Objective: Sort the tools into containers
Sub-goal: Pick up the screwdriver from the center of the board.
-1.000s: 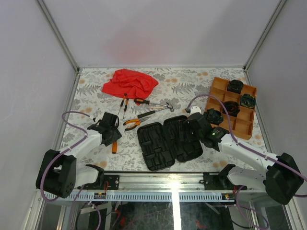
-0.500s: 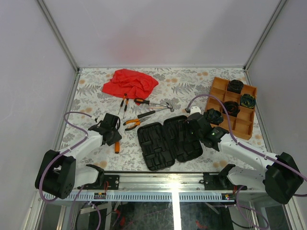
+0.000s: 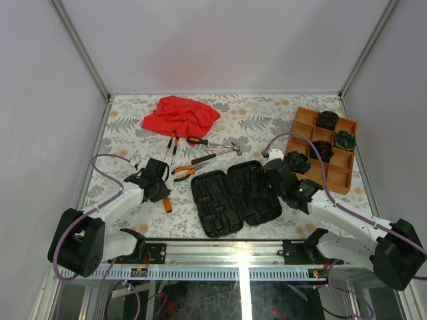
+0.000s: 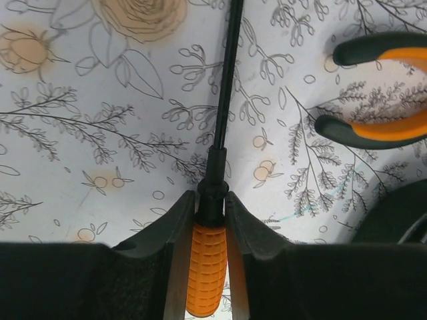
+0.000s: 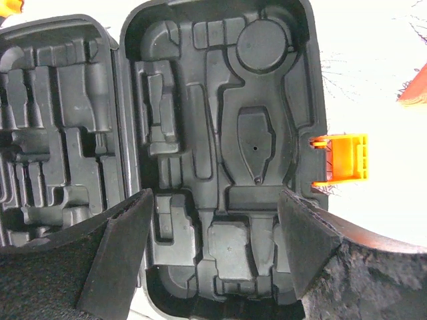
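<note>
My left pincer [image 4: 210, 200] is clenched on a screwdriver [image 4: 215, 170]. The pads press its black collar and the top of the ribbed orange handle, and the shaft runs straight ahead over the flowered table [image 4: 80, 133]. The pliers [image 4: 387, 130] lie near on the right, apart from the fingers.

My right pincer [image 5: 213, 200] hangs released, jaws wide, above the black case [image 5: 220, 133]. The case lies opened flat with its moulded slots up and the orange latch [image 5: 340, 160] at its right edge.

Further right, the orange tray [image 3: 305, 120] holds three dark bundles [image 3: 327, 120] in separate compartments, one of them greenish [image 3: 344, 140]. A fourth bundle [image 3: 297, 161] sits at the tray's left edge, just beside the right pincer. I cannot tell whether it is inside a compartment.

The hammer [image 3: 217, 145] lies beyond the case.
</note>
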